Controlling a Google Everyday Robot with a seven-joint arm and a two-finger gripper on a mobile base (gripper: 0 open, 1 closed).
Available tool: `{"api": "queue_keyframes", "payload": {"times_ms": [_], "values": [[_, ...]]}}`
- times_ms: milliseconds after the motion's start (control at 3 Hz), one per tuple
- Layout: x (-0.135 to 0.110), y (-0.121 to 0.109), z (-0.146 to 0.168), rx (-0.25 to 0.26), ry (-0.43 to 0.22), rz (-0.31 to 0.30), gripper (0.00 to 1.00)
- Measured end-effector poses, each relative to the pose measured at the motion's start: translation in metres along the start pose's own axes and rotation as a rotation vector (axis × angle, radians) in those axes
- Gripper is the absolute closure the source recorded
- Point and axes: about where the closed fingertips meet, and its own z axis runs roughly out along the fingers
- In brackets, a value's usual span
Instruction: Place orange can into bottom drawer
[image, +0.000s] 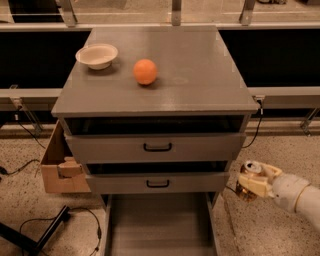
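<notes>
At far left, a cardboard box (60, 172) sits on the floor beside the grey cabinet (200, 60); on the cabinet top stand a white bowl (97, 55) and an orange fruit (145, 71). Lower centre, the bottom drawer (160, 227) is pulled out, its floor bare. At right, outside the cabinet's edge and above drawer level, the gripper (254, 184) has its fingers closed around the orange can (250, 168). Step in hand, by judgement: carrying the can to the drawer — the next move calls for travel leftward and down, clearing the tray's right wall before release
</notes>
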Motion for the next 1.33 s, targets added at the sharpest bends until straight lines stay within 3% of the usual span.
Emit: {"api": "queue_keyframes", "payload": {"times_ms": [333, 667, 1000, 1333], "values": [[0.071, 0.019, 0.026, -0.011, -0.004, 0.040, 1.00], [0.126, 0.036, 0.053, -0.028, -0.068, 0.020, 1.00], [0.170, 0.056, 0.088, -0.063, -0.114, 0.032, 1.00], [0.189, 0.067, 0.099, -0.078, -0.125, 0.061, 1.00]]}}
